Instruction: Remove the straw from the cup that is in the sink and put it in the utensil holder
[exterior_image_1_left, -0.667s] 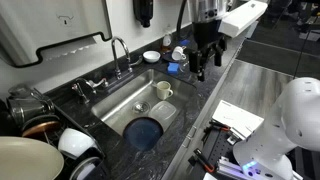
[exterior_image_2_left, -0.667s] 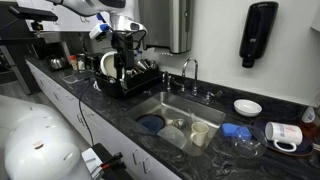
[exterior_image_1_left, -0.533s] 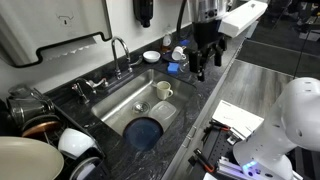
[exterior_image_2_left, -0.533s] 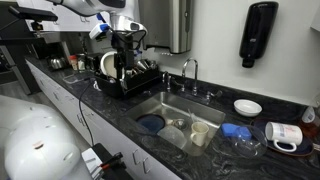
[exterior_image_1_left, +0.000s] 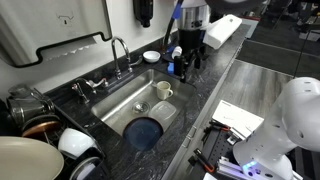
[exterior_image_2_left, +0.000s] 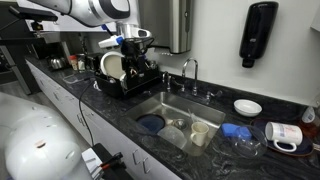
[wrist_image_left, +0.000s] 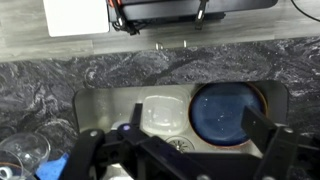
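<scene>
The cream-white cup (exterior_image_1_left: 163, 91) stands in the stainless sink (exterior_image_1_left: 118, 104), at the end near the small cups; it also shows in the other exterior view (exterior_image_2_left: 200, 132). The straw is too thin to make out in the exterior views; I cannot make it out in the wrist view either. My gripper (exterior_image_1_left: 185, 68) hangs open and empty above the counter beside the sink, apart from the cup. In the wrist view its fingers (wrist_image_left: 180, 152) are spread wide over the sink (wrist_image_left: 90, 100). I cannot pick out a utensil holder.
A blue plate (wrist_image_left: 228, 110) and a white square container (wrist_image_left: 165, 112) lie in the sink. The chrome tap (exterior_image_1_left: 118, 50) stands behind it. A dish rack (exterior_image_2_left: 125, 80) with bowls is at one end. White cups with blue items (exterior_image_2_left: 232, 130) are at the other.
The gripper has shifted along the counter toward the sink and turned; it stays open and empty. The cup and the sink contents have not moved.
</scene>
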